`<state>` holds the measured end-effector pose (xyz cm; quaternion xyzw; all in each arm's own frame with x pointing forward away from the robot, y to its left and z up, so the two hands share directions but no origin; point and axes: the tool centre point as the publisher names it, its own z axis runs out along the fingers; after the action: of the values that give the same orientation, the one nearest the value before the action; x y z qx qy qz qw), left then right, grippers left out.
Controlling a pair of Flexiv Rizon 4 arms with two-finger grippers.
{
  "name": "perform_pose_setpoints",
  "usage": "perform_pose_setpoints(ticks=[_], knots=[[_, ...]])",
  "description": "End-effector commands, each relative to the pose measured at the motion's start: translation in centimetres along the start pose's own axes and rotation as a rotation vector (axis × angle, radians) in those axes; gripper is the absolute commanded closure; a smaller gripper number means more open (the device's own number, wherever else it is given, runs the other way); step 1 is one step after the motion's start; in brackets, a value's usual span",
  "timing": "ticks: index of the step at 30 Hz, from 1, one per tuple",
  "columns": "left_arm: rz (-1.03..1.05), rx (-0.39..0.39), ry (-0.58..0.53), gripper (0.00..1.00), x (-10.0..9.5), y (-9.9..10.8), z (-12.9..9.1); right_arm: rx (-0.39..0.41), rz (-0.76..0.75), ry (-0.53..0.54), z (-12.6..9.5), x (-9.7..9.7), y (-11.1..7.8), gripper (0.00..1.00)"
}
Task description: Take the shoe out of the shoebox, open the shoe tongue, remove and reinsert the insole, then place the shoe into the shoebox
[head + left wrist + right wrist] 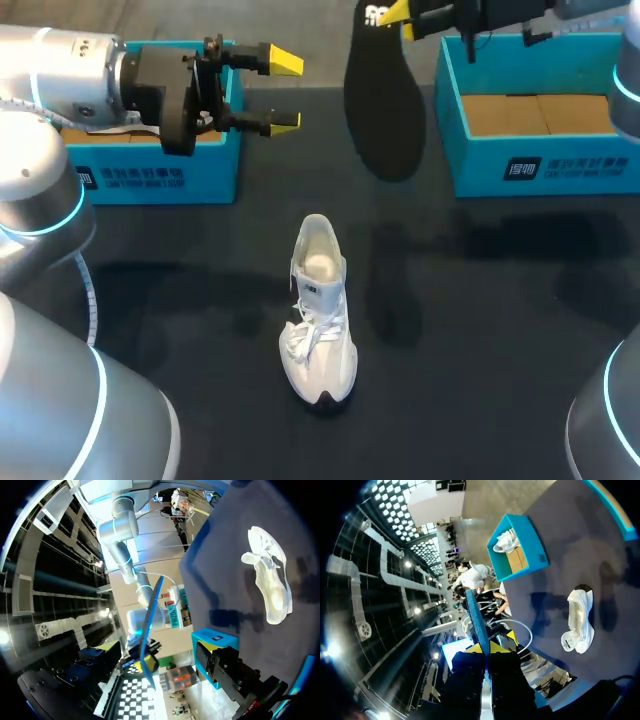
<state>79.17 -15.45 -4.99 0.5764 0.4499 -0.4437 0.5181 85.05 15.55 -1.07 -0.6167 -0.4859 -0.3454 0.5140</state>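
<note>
Judging by how things lie, the task looks roughly half done. The white shoe [320,320] is out of its box and stands upright on the dark table [480,330]. Its laces look loose and its mouth gapes, so the tongue seems to have been opened. The black insole [385,100] is out of the shoe. It hangs in the air beyond the shoe and a little to its right, and the right gripper [392,14] pinches its upper end. In the right wrist view the insole shows edge-on, with the two yellow tips narrow against either face.

The left gripper [283,93] hovers beyond the shoe on its left with fingers spread wide, holding nothing. Two blue boxes stand at the far side of the table from the shoe. The right shoebox [540,165] shows a bare cardboard floor, and the left shoebox [150,175] has something white inside.

Two steps appear to be left: sliding the insole back into the shoe, then setting the shoe into a shoebox.
</note>
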Motion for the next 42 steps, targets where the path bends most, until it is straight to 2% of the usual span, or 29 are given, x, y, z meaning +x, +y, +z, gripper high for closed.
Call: perform_pose_setpoints(ticks=[1, 19, 24, 35, 36, 37, 38, 39, 40, 42], knots=[[0.006, -0.003, -0.036, 0.0, 0.2, 0.2, 0.7, 0.011, 0.036, -0.003, 1.5, -0.4, 0.3, 1.0], [0.002, 0.0, -0.111, 0.0, 0.0, -0.7, 1.8, 0.035, 0.207, 0.041, 5.1, -2.1, 1.2, 1.0], [-0.006, -0.028, -0.126, 0.0, 0.3, -0.6, 1.8, 0.025, 0.228, 0.047, 5.7, -2.2, 1.6, 1.0], [-0.012, -0.034, -0.137, 0.0, 0.7, -0.7, 2.1, 0.033, 0.242, 0.045, 6.7, -2.7, 1.7, 1.0], [-0.013, -0.033, -0.138, 0.02, 0.7, -0.7, 2.1, 0.034, 0.242, 0.044, 6.7, -2.7, 1.6, 1.0], [-0.012, -0.032, -0.138, 0.16, 0.8, -0.7, 2.1, 0.034, 0.243, 0.044, 6.7, -2.8, 1.6, 1.0], [-0.012, -0.033, -0.138, 0.24, 0.8, -0.7, 2.1, 0.033, 0.245, 0.044, 6.6, -2.8, 1.6, 1.0], [-0.012, -0.031, -0.141, 0.42, 0.8, -0.7, 2.1, 0.032, 0.246, 0.045, 6.6, -2.9, 1.6, 1.0], [-0.012, -0.031, -0.141, 0.53, 0.8, -0.7, 2.1, 0.031, 0.247, 0.045, 6.6, -2.9, 1.6, 1.0], [-0.011, -0.031, -0.142, 0.54, 0.8, -0.7, 2.1, 0.03, 0.248, 0.047, 6.6, -2.9, 1.6, 1.0]])
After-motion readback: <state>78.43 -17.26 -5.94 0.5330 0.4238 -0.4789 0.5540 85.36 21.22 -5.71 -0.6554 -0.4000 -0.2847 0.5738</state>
